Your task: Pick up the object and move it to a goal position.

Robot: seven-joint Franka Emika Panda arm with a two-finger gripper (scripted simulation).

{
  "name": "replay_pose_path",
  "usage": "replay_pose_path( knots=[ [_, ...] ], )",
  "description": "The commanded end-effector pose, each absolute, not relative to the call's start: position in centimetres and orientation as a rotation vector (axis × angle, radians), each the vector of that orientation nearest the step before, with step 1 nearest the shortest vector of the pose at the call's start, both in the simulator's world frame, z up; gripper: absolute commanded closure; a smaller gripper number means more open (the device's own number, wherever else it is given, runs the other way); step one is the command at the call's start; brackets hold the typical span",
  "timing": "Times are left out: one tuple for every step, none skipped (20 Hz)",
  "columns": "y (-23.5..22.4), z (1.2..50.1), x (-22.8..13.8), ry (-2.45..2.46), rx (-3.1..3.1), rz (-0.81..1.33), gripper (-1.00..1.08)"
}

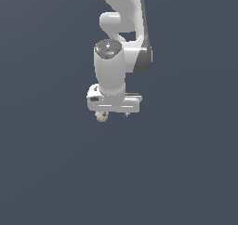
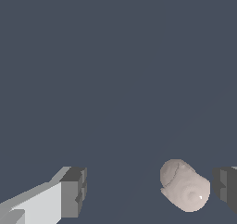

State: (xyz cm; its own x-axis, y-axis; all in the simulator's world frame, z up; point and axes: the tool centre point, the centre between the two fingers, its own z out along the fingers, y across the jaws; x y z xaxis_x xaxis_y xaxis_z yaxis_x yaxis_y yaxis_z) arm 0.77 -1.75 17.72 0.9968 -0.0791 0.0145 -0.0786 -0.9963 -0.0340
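Because the tool has its two fingers spread wide apart, the object sits loose between them, close to one pad; probably the arm is lined up above so closing traps it

The white arm reaches down from above, its wrist vertical and the gripper pointing straight down. The jaws stand wide apart, one dark finger pad well clear of the other pad, clamping nothing.
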Motion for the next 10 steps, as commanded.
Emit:
replay_pose_path(
  knots=[
    [-1.8, 17.6, 0.7, 0.131, -3.105, -0.024, -0.92],
    [-1.9, 17.5, 0.6, 0.14, -3.105, -0.024, -0.92],
    [-2.0, 17.4, 0.5, 0.152, -3.105, -0.023, -0.92],
    [-2.2, 17.2, 0.4, 0.167, -3.104, -0.023, -0.92],
    [-2.3, 17.0, 0.2, 0.185, -3.104, -0.022, -0.92],
    [-2.5, 16.8, 0.0, 0.206, -3.103, -0.021, -0.92],
    [-2.7, 16.5, -0.2, 0.23, -3.102, -0.02, -0.92],
    [-3.0, 16.2, -0.4, 0.257, -3.1, -0.019, -0.92],
    [-3.3, 15.9, -0.7, 0.287, -3.098, -0.018, -0.92],
    [-3.6, 15.6, -1.0, 0.32, -3.096, -0.016, -0.92]
  ],
)
